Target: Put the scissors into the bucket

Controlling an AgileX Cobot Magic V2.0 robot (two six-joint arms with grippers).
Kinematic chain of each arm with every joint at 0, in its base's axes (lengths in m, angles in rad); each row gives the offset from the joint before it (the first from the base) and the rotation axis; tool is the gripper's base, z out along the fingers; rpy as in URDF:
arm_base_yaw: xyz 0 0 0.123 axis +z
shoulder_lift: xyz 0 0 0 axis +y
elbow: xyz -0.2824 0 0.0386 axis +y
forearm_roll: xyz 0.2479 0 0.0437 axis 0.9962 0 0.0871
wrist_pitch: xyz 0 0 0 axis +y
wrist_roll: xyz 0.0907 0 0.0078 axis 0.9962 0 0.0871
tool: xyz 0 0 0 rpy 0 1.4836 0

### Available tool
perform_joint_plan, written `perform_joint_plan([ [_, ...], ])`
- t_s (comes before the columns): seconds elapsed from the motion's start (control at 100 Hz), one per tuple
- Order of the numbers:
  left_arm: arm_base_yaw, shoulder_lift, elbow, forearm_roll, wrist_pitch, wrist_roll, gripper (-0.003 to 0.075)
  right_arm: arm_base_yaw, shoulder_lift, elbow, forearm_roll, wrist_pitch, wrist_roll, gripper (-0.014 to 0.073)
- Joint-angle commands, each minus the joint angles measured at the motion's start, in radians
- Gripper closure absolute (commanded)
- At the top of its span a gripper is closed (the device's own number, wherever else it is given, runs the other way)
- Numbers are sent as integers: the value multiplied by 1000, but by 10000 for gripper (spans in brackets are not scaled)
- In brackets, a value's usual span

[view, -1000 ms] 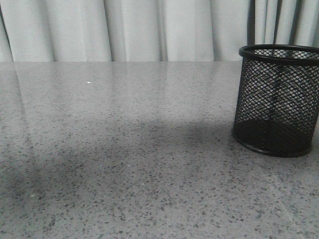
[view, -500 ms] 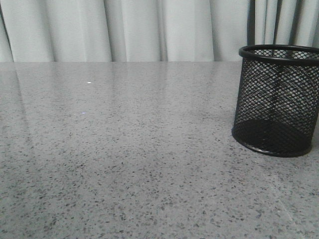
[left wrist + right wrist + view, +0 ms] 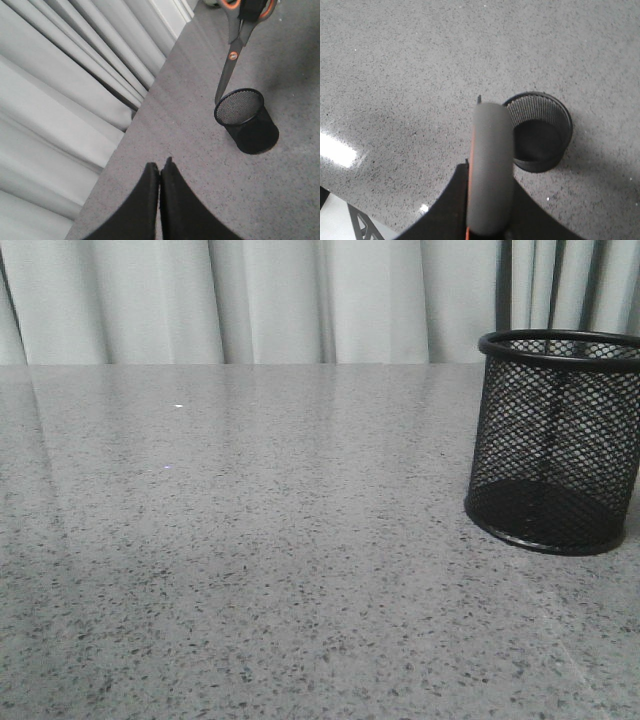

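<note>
Scissors hang blades-down beside the bucket, tips not yet over it; handles run off frame. Right gripper is clamped on the scissors' grey handle, bucket mouth open just beyond it. Bucket stands upright on the speckled grey table, well short of the curtain. Wide bare tabletop on every other side of the bucket. Left gripper hangs well back from the bucket, fingers pressed together, holding nothing.

black mesh bucket, orange-and-grey scissors, speckled grey table
</note>
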Motion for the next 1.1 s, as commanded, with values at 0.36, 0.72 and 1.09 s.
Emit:
perform_joint_plan([
  [0.36,-3,3,-23,68,-44,-17,741,-7,-40,83,-60,35,15,648],
  [0.72,-3,6,-23,74,-47,-17,741,-7,70,116,-169,33,15,648],
  [1.09,-3,6,-23,64,-38,-17,741,-7,214,101,-167,-41,15,559],
])
